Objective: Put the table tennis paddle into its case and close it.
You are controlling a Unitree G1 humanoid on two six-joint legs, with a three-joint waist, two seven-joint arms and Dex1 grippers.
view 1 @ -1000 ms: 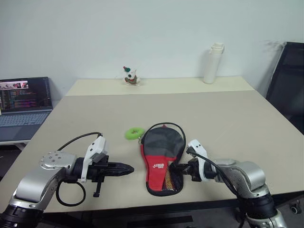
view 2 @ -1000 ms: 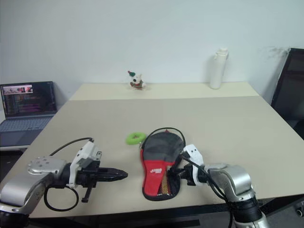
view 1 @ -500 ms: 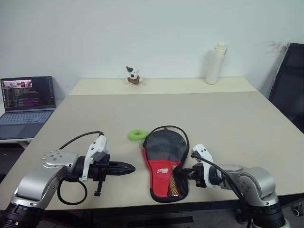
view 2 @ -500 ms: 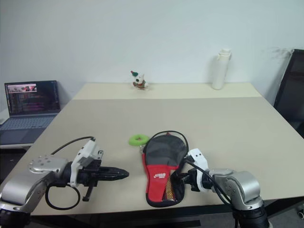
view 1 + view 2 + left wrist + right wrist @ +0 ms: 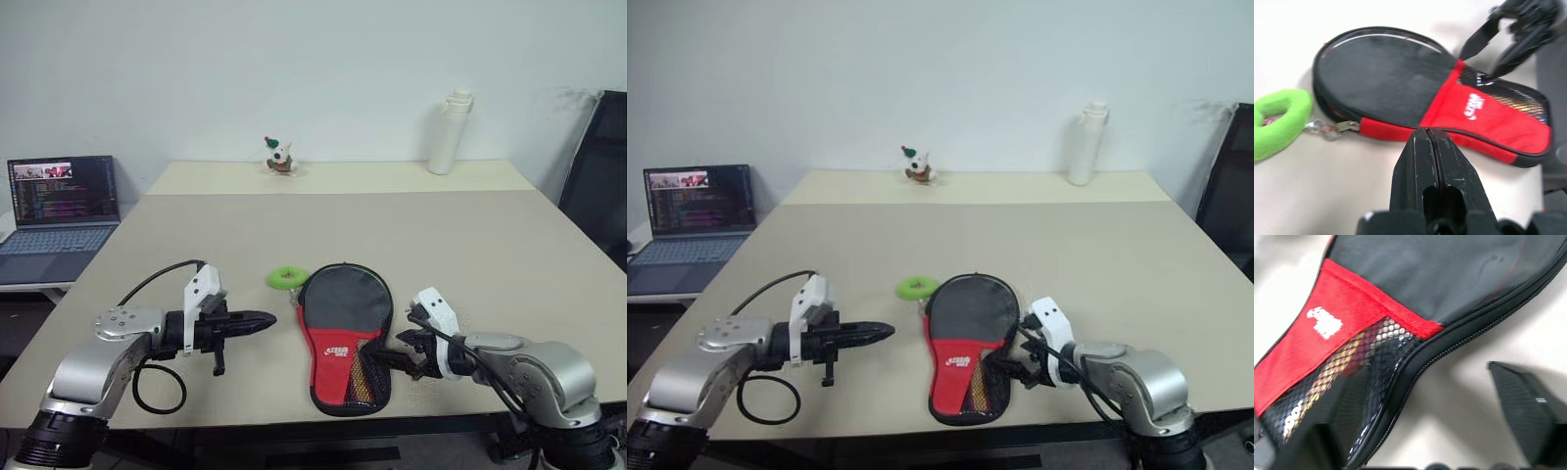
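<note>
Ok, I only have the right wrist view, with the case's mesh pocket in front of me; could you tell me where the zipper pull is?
Observer: The zipper pull sits on the edge of the case that faces the left arm, where red meets black. Its green ring charm lies on the table beside it.
Operator: Thank you. What is the left gripper doing?
Observer: The left gripper is shut and points at that same edge, apart from the case.
Operator: Is anything else on the table?
Observer: A white bottle and a small toy figure stand at the far edge, well away from the case.
</note>
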